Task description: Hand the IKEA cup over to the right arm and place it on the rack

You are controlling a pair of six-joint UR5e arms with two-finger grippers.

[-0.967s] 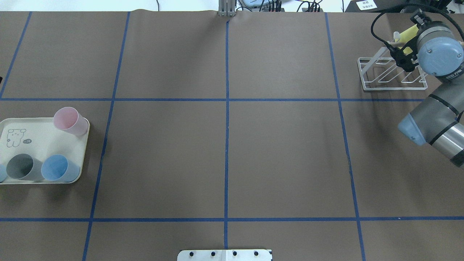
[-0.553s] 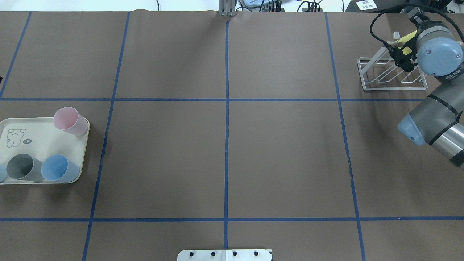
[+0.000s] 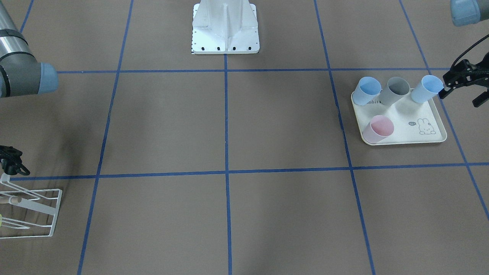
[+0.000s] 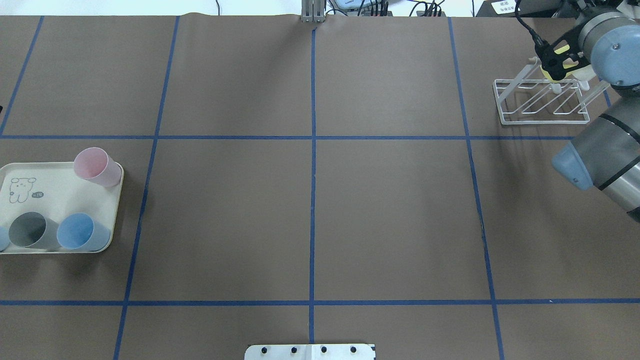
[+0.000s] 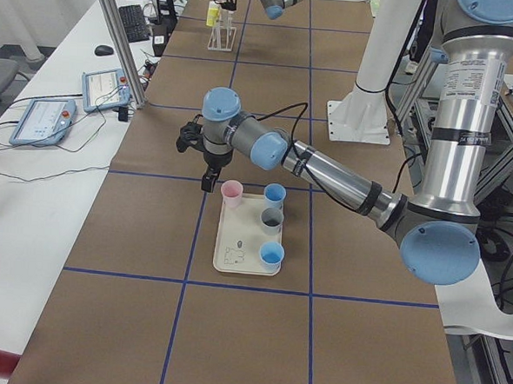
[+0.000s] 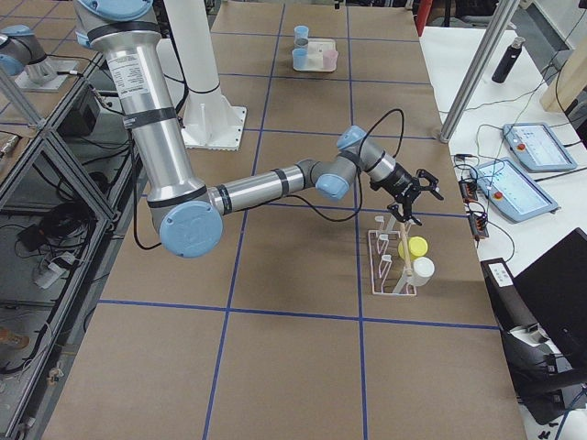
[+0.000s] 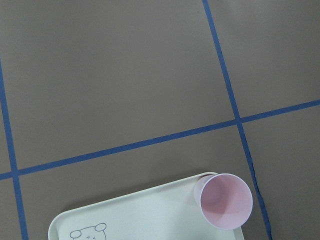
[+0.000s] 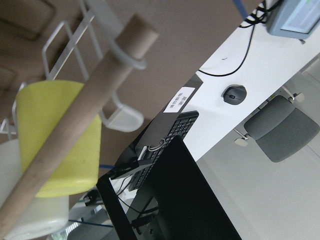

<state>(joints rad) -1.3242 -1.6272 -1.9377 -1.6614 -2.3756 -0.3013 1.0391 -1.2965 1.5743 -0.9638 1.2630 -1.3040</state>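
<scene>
Yellow plastic cup [image 6: 415, 247] rests tilted on small white wire rack with wooden dowel [image 4: 545, 122], beside white cup [image 6: 423, 269]. Right claw [image 6: 411, 194] just above cup, apart, jaws spread, empty; nearer arm by far. Left claw [image 3: 460, 97], spread and empty, hovers well apart, by cream tray [image 3: 405, 122].

- The overhead view is looking forward and down from behind the robot. It is taking in the whole table [image 4: 390, 210], with the tray [image 4: 60, 195] at the left edge and the rack [image 4: 542, 102] at the upper right.
- The front-facing view is looking steeply down from across the table, with the robot's base [image 3: 225, 26] at top centre. Here the tray is sitting at the right and the rack at the lower left.
- The two side views are looking along the table from opposite ends, from higher and farther off.
- The left wrist camera is hovering close above a tray corner.
- The right wrist camera is sitting tight against the rack's dowel [image 8: 75, 125].
</scene>
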